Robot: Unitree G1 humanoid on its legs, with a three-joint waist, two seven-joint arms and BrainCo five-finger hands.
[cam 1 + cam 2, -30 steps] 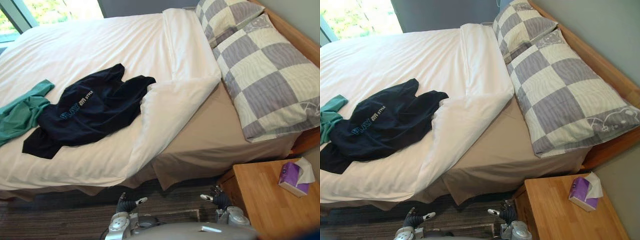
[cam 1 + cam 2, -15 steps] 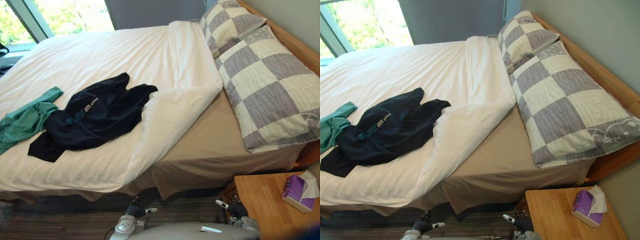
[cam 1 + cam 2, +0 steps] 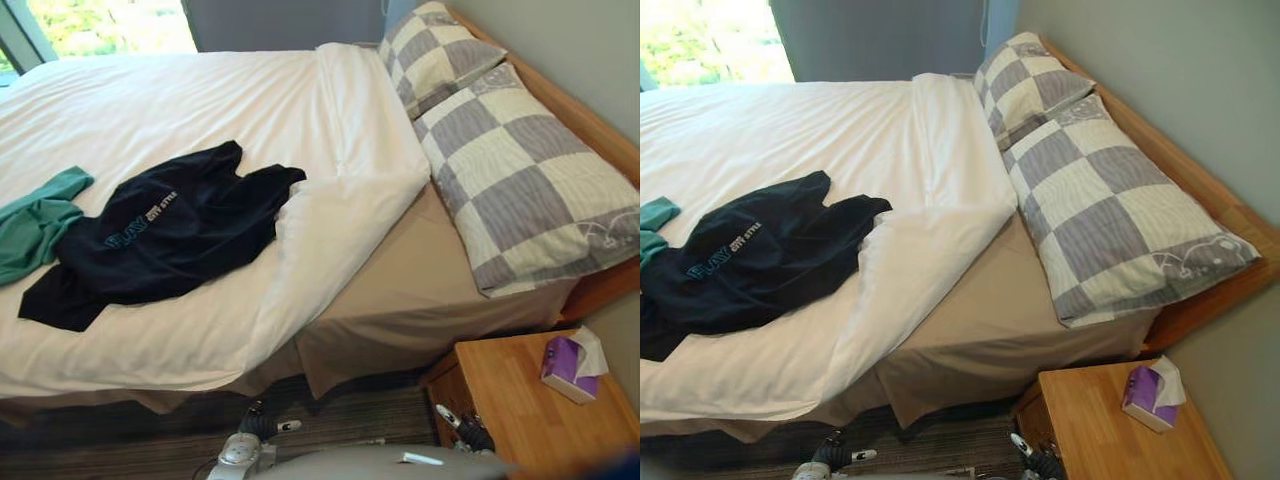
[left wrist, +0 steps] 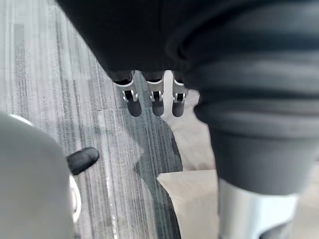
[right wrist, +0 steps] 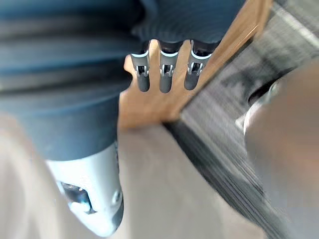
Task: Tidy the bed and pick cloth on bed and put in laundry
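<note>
- Left eye view: a dark navy T-shirt with pale chest print lies crumpled on the white duvet of the wooden-framed bed. One end touches a green crumpled cloth, which the view's left edge cuts off.
- The duvet's near corner is folded back just beside the T-shirt, baring a tan sheet. Two grey-and-cream checked pillows lie along the headboard.
- At the bottom edge the left hand and the right hand hang low over the grey striped carpet, well apart from both clothes. They are too small here to read their fingers.
- A low wooden table carrying a purple tissue box stands just beside the right hand.
- Right eye view: it takes in more of the grey-green wall. It shows less of the green cloth, just a scrap at the left edge.
- Left wrist view: the left hand's fingers hang straight and loose, holding nothing, above the carpet. A hanging edge of the tan sheet shows past them.
- Right wrist view: the right hand's fingers are likewise straight and empty. The table's wooden side lies past them.
</note>
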